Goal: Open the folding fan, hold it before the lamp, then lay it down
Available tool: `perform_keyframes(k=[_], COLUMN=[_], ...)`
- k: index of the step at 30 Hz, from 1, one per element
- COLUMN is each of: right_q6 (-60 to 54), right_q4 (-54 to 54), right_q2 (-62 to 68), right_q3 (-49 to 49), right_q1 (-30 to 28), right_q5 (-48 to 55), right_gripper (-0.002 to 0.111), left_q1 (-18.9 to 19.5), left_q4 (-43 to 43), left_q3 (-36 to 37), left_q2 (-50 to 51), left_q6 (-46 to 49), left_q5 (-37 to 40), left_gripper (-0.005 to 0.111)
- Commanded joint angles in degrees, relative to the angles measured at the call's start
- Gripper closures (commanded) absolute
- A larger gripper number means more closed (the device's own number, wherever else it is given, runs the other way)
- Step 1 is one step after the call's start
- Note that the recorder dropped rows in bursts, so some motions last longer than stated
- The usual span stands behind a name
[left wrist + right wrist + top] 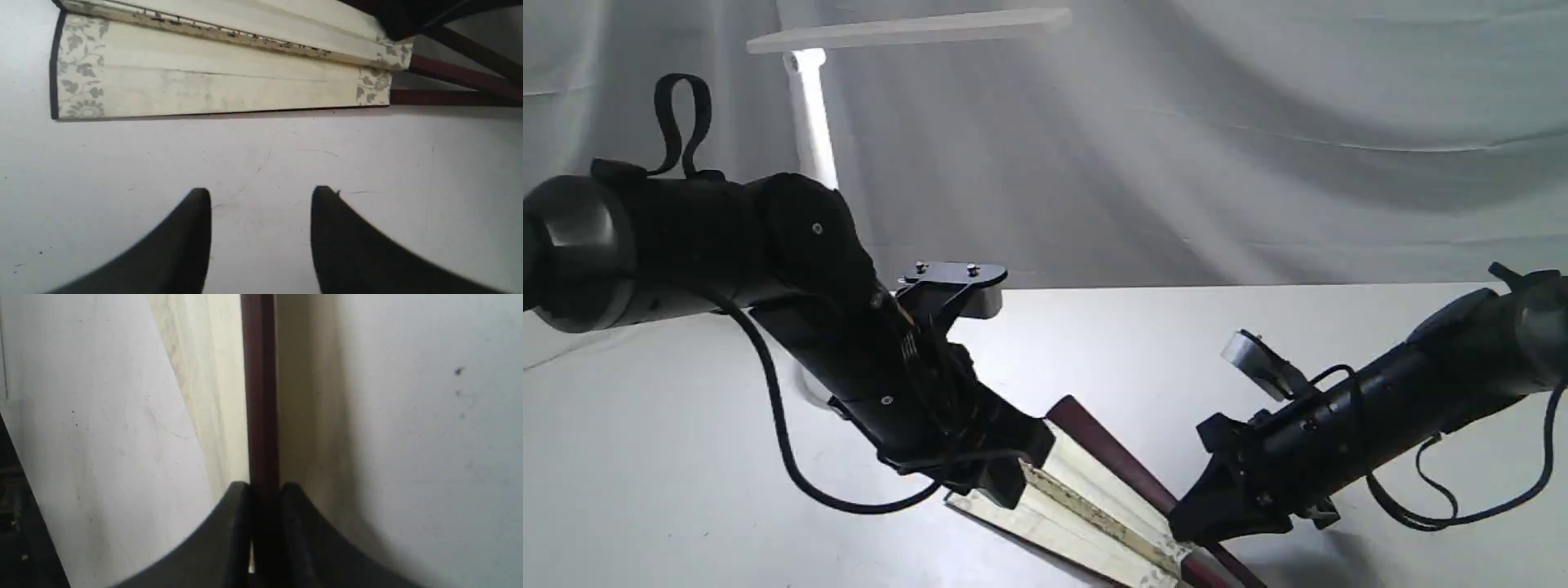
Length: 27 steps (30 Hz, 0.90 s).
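Right wrist view had my right gripper [264, 490] pinched on the maroon guard [259, 396] of the folding fan [1086, 506], guard running straight out from the jaws. Fan lay part-open by the worktop's [686, 457] near edge. Left gripper [261, 196] was spread, empty, just beside the leaf [220, 90].

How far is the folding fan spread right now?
Barely: the folding fan lies on the table showing only a few cream pleats, one maroon guard clamped in the right gripper.
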Motion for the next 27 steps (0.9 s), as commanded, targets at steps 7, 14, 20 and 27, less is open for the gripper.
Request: perform_keyframes(k=[7, 14, 20, 27], right_q6=[-5.2, -5.5, -5.5, -5.3], right_q4=[10.3, 10.6, 13.4, 19.2], right_q2=[-0.3, -3.5, -6.8, -8.1], right_q3=[-0.3, -0.3, -0.3, -0.3], right_q1=[0.1, 0.1, -1.0, -2.7], right_q5=[7.3, 7.3, 7.3, 7.3], right_gripper=[0.108, 0.108, 0.108, 0.108], left_q1=[0.1, 0.1, 0.1, 0.1], left_q4=[0.2, 3.5, 6.0, 7.3], left_q3=[0.2, 0.2, 2.5, 13.9], left_q2=[-0.7, -2.3, -7.4, -16.6], left_q6=[-0.7, -0.7, -0.7, 0.9], left_q5=[0.9, 1.5, -1.0, -15.8], left_gripper=[0.067, 0.084, 0.1, 0.107])
